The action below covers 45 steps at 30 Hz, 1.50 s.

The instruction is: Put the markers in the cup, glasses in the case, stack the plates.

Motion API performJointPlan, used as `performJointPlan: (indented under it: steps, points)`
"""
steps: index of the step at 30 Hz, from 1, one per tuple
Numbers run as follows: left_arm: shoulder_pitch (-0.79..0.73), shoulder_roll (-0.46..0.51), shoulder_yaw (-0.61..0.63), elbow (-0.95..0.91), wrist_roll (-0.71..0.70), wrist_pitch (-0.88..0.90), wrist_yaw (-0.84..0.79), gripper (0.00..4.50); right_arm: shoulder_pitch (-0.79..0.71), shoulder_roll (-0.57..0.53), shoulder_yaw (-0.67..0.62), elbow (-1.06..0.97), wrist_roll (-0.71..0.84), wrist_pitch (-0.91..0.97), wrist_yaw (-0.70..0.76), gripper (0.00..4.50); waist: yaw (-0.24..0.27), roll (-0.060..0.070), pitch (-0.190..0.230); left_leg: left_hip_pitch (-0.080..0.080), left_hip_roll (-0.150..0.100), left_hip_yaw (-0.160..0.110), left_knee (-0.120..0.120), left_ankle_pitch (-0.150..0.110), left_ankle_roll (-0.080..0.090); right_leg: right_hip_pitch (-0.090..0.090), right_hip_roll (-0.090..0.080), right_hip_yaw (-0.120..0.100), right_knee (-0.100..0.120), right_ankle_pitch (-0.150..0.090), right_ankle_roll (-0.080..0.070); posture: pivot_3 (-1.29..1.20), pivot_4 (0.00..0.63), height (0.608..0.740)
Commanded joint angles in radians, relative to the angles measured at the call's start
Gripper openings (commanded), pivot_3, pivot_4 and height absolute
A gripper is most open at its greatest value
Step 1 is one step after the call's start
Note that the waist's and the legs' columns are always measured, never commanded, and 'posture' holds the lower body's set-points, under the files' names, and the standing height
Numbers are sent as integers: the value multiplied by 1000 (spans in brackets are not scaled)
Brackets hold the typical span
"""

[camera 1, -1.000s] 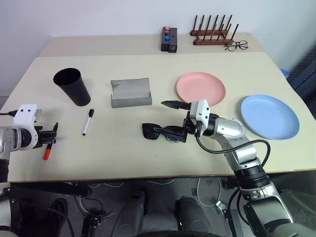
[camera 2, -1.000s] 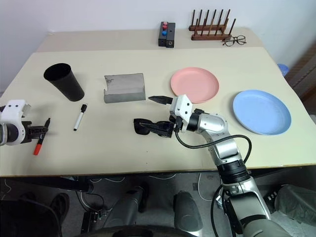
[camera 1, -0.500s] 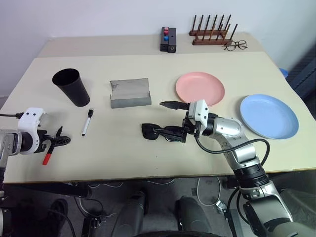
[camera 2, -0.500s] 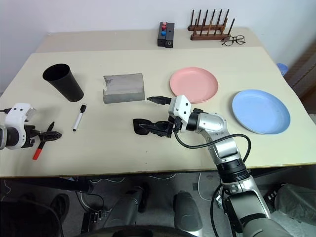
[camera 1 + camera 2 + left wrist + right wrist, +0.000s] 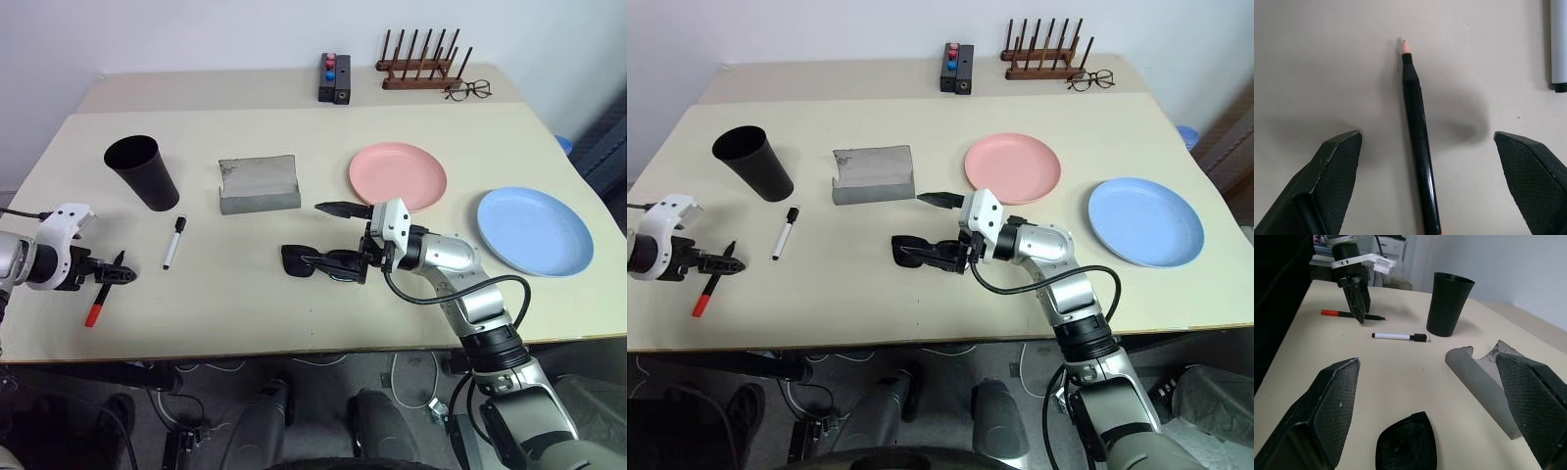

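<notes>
A black marker with a red end (image 5: 95, 304) lies flat on the table, right under my open left gripper (image 5: 116, 274), between its fingers (image 5: 1337, 181) and free of both. A white marker with black ends (image 5: 173, 242) rests nearby, just in front of the upright black cup (image 5: 143, 172). The grey case (image 5: 259, 183) stands open behind the black sunglasses (image 5: 299, 261). My right gripper (image 5: 329, 235) is open and points left, its lower finger over the sunglasses. The pink plate (image 5: 397, 174) and blue plate (image 5: 534, 230) lie apart on the right.
At the back of the table stand a wooden peg rack (image 5: 419, 69), thin-framed spectacles (image 5: 468, 91) and a small black box with red and blue buttons (image 5: 335, 78). The black marker lies close to the table's front left edge.
My left gripper has opened and let go of the black marker, which now lies on the table. The left hand has turned a little. The right arm has kept still.
</notes>
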Motion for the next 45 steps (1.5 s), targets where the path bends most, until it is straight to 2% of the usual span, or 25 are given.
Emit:
performJointPlan:
  steps: [1, 6, 7, 8, 14, 21, 26, 31, 36, 40, 45]
  points:
    - [-18, -35, -8, 41, 30, -23, 10, 3155, -2, -1, -13, -39, 3, -13, -12, 4500, 2, 0, 0, 0, 0, 0, 0, 0, 0, 0, 0, 0, 0, 0, 0, 0, 150, 740]
    - [-7, -58, 2, 41, 40, -19, 10, 791, 10, -10, -11, -50, 0, -12, -20, 4500, 9, 0, 0, 0, -1, 0, 1, 0, 1, 0, -1, 0, 0, 0, 0, 0, 150, 740]
    - [-5, -57, 2, 37, 42, -18, 8, 201, 10, -11, -11, -50, 0, -12, -22, 4500, 11, 1, 0, 0, -1, 0, 1, 0, 1, 1, -1, 0, 0, 0, 0, 0, 150, 740]
    - [-3, -56, 4, 34, 45, -21, 8, 34, 9, -11, -11, -49, 0, -11, -22, 4500, 12, 1, 0, 0, -1, 0, 1, 0, 1, 1, -1, 0, 0, 0, 0, 0, 150, 740]
    - [31, -9, 45, -70, 35, -33, -5, 34, 2, -20, -19, -47, 21, 8, -9, 4500, 19, 1, 0, 0, -1, 0, 1, 1, 1, 0, -1, 0, 0, 0, 0, 0, 150, 740]
    - [87, 38, 243, -319, -55, -18, 19, 34, -37, -66, -131, -84, 227, 181, 49, 4500, 23, -1, 1, -1, 0, -1, 1, -1, -1, 0, -3, 0, 0, 0, 0, 0, 150, 740]
    - [55, -108, 465, -408, -165, -171, 87, 34, -55, -44, -168, -101, 279, 211, 37, 4500, 24, -1, 1, -1, 0, -1, 1, -1, -1, 0, -4, 0, -1, 0, 0, 0, 150, 740]
    - [17, -235, 535, -470, -215, -375, 128, 34, -65, -27, -158, -93, 271, 207, 29, 4500, 24, -1, 1, -2, 0, -1, 1, 0, 1, 0, -3, -1, -2, 0, 0, 0, 150, 740]
    - [-119, -320, 551, -316, -182, -598, 235, 34, -65, -19, -160, -78, 257, 194, 22, 4500, 24, -2, 1, -1, 0, 0, 2, 1, 1, 1, -3, -1, -1, 0, 0, 0, 150, 740]
    - [-242, -348, 542, -63, -97, -915, 317, 34, -71, -12, -162, -69, 253, 189, 14, 4500, 23, -2, 1, -1, -1, 0, 2, 1, 1, 1, -1, -2, -1, 0, 1, 0, 150, 740]
    - [-345, -354, 547, 229, -53, -1203, 382, 34, -71, -9, -162, -64, 245, 184, 9, 4500, 21, -2, 1, -1, -1, 1, 2, 1, 2, 3, -1, -1, 0, 0, 1, 0, 150, 740]
